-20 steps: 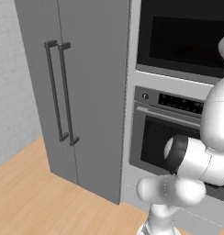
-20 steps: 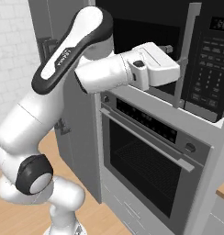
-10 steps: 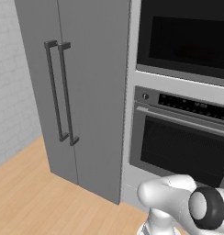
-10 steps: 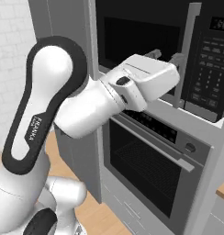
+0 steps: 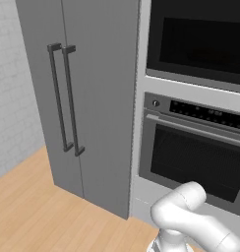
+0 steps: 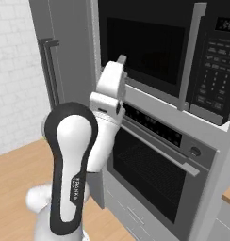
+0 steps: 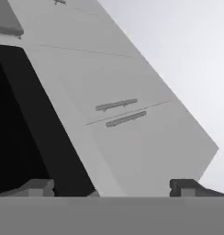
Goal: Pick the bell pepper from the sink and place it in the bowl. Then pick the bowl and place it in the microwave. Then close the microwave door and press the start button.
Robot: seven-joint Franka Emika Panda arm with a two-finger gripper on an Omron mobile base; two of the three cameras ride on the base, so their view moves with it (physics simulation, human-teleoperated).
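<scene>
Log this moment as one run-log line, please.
phase: arm raised at microwave | gripper: open, empty | microwave door: closed | below: oven | left: tall cabinet

White arm rises from base, large black-edged link upright, forearm reaching up and forward. Hand raised, pointing upward. Gripper (image 7: 114, 186) empty, jaws spread wide, two dark fingertips (image 7: 185, 186) far apart at bottom of hand view. In left base view, white elbow joint bent low at lower right.
</scene>
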